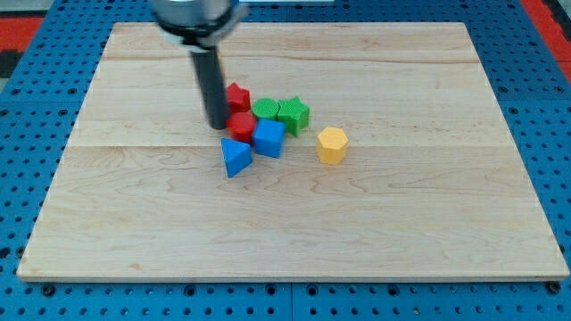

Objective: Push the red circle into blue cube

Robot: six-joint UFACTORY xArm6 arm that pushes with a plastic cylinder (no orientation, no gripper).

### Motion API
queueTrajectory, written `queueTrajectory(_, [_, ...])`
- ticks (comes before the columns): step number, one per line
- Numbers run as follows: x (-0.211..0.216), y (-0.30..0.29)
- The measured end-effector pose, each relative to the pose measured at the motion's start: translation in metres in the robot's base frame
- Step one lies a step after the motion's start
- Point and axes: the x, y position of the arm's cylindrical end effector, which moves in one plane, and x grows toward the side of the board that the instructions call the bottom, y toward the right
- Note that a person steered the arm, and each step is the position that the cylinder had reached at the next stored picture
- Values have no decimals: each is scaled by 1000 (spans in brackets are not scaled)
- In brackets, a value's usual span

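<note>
Board (401, 214): my tip (219, 126) beside red circle (242, 125)

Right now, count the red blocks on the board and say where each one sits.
2. The red circle sits just right of my tip, touching the blue cube. Another red block lies above it, beside the rod, partly hidden. The rod might hide more.

No readable text, no labels, no numbers (blocks and board plain)
</note>
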Motion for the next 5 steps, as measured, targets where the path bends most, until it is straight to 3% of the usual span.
queueTrajectory(1, [-16, -30])
queueTrajectory(2, [-64, -21])
queueTrajectory(3, [-80, -59])
queueTrajectory(4, [-99, 3])
queueTrajectory(5, [-72, 46])
